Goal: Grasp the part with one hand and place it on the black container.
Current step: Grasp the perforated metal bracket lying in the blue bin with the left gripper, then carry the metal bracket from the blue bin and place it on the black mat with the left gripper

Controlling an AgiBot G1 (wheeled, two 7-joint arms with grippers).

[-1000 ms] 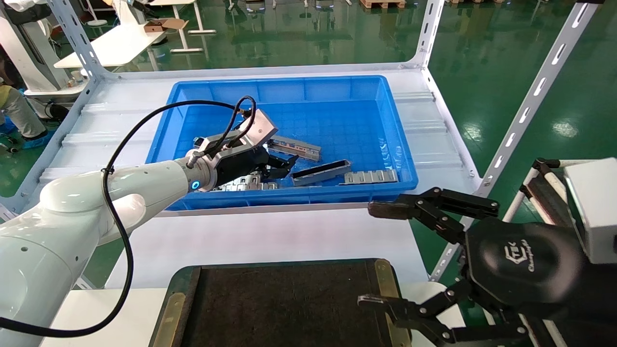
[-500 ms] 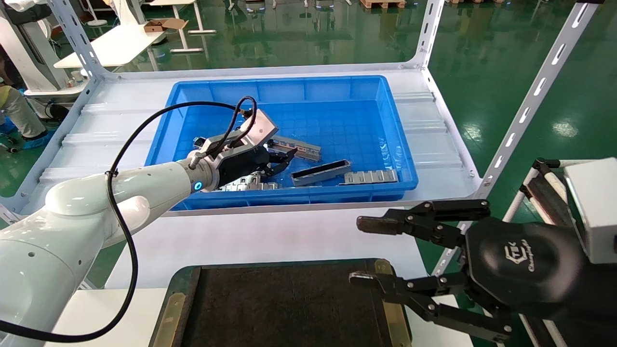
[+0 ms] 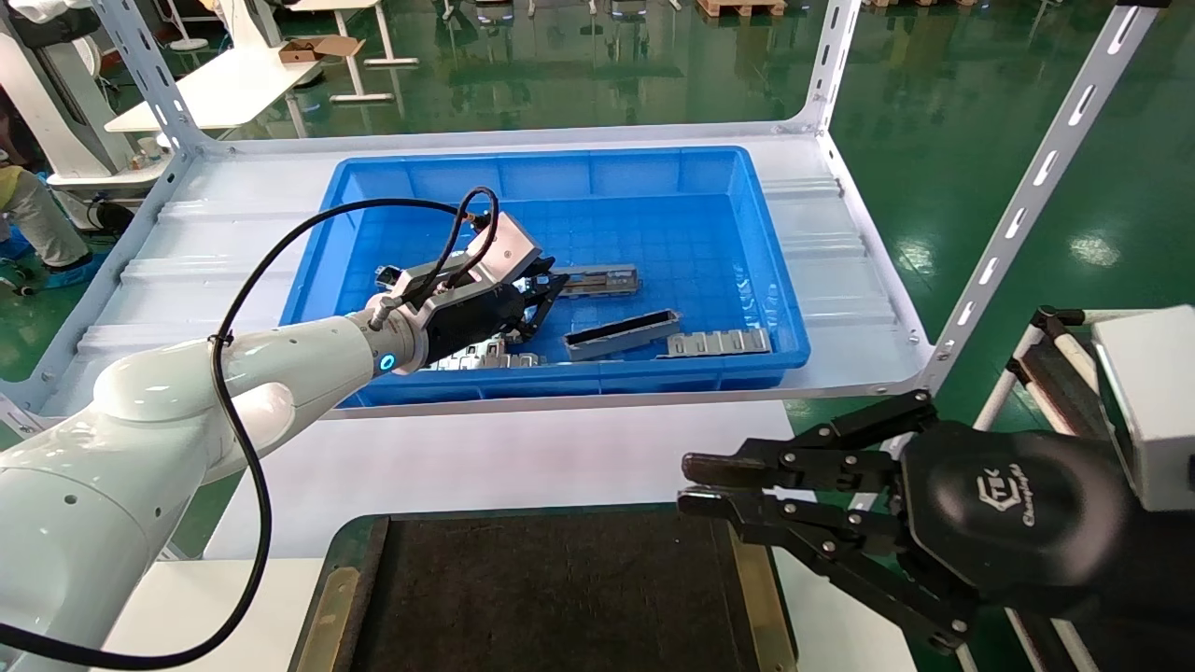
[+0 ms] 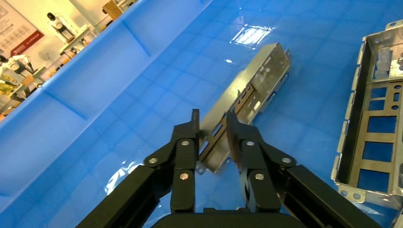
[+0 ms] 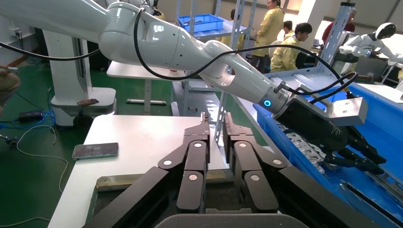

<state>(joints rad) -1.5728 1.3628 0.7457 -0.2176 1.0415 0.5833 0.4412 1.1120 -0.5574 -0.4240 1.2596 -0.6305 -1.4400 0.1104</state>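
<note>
Left wrist view, frame centre — black linkage-fingered left gripper (image 4: 211,126) is closing on the narrow grey sheet-metal channel part (image 4: 247,92) near its end; stiff, light, slippery — likely to pivot.

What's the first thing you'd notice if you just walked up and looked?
The big blue bin on the white shelf, with the left gripper reaching in and closing around one end of the grey part. Nearer the camera, the right gripper hangs nearly shut over the corner of the black tray.
</note>
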